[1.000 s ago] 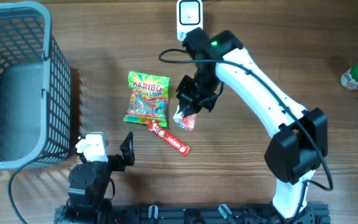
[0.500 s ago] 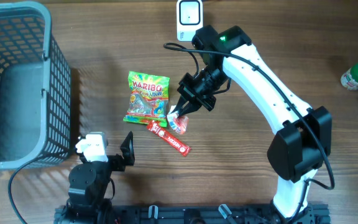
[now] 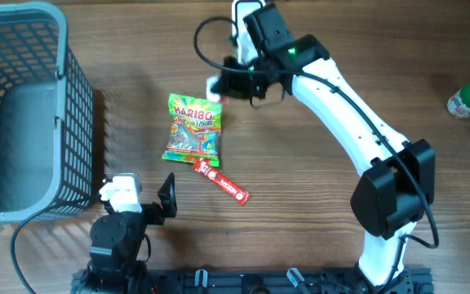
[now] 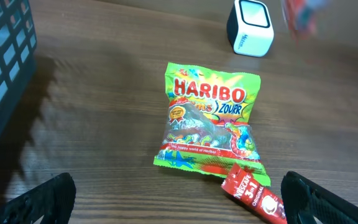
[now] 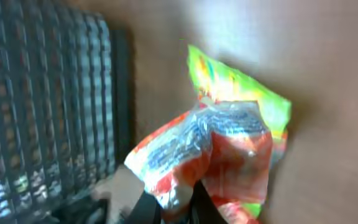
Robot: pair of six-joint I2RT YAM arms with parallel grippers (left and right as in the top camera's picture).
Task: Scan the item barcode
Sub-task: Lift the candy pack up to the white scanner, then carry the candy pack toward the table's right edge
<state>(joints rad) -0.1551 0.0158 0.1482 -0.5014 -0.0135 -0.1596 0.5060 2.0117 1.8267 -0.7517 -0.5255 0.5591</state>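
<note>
Your right gripper (image 5: 174, 206) has its fingers pressed together on the bottom edge of a small red-and-white packet (image 5: 216, 146), pinching it clear of the table (image 3: 300, 229). In the right wrist view the packet rises straight out of the jaws, crumpled, with its long axis in line with the fingers and its free end pointing away from them. From overhead the packet is blurred. It sticks out of the gripper toward the basket (image 3: 76, 106) side, its length roughly along the table's left-right line. No barcode can be made out on it in any view.

The packet hangs in the air just beside the white scanner (image 4: 250, 28), which stands at the far edge of the table and is partly hidden under your right arm from above. Which packet face is turned to the scanner window cannot be told.

Below and nearer to you, the green Haribo bag (image 3: 192, 128) lies flat with its title end toward the scanner. A red stick sachet (image 3: 221, 181) lies slantwise, touching the bag's near corner. A green-capped bottle (image 3: 469, 99) stands well apart at the right edge.

Your left gripper (image 3: 144, 194) rests near its base with its fingers spread wide, holding nothing.
</note>
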